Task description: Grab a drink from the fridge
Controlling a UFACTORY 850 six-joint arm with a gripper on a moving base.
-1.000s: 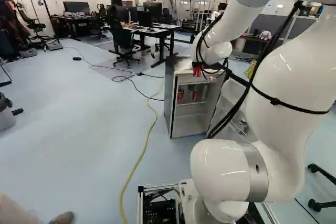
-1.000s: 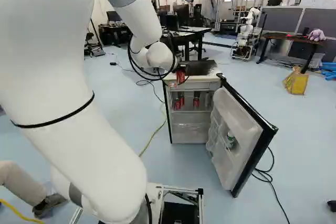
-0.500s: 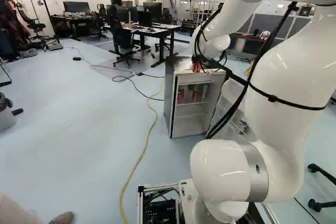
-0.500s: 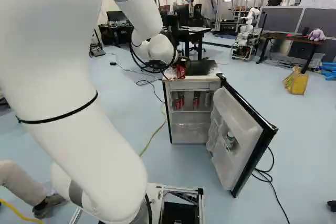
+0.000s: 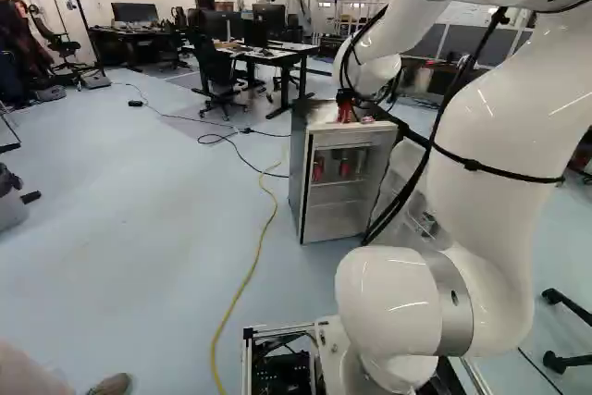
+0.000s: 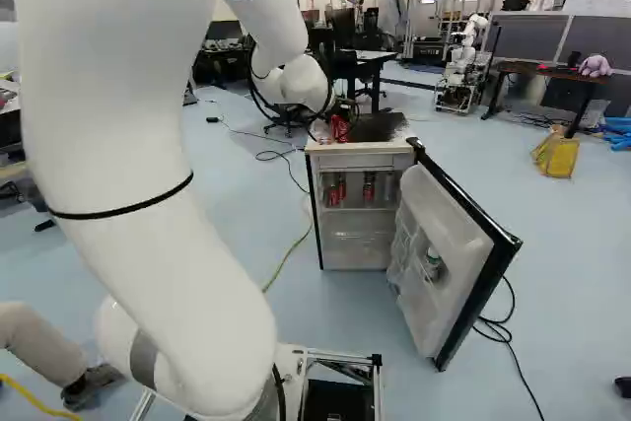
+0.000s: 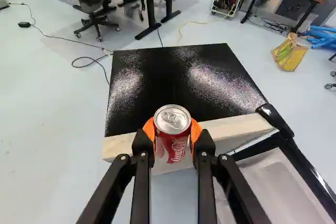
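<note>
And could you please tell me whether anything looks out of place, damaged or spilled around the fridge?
Only the fridge door seems odd: it stands wide open, though a red can is already outside, upright between the fingers. The can looks undented. The pale patches on the black top look like reflections, not a spill.

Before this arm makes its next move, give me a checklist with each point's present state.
1. Drink can gripped from both sides: ok, the pads of the gripper press it from either side.
2. Drink can out of the fridge compartment: ok, it shows up at the height of the top's front edge.
3. Drink can not touching that edge: cannot tell, the edge lies right behind it in the wrist view.
4. Red cans inside standing upright: ok.
5. Fridge door closed: not ok, it is wide open.
</note>
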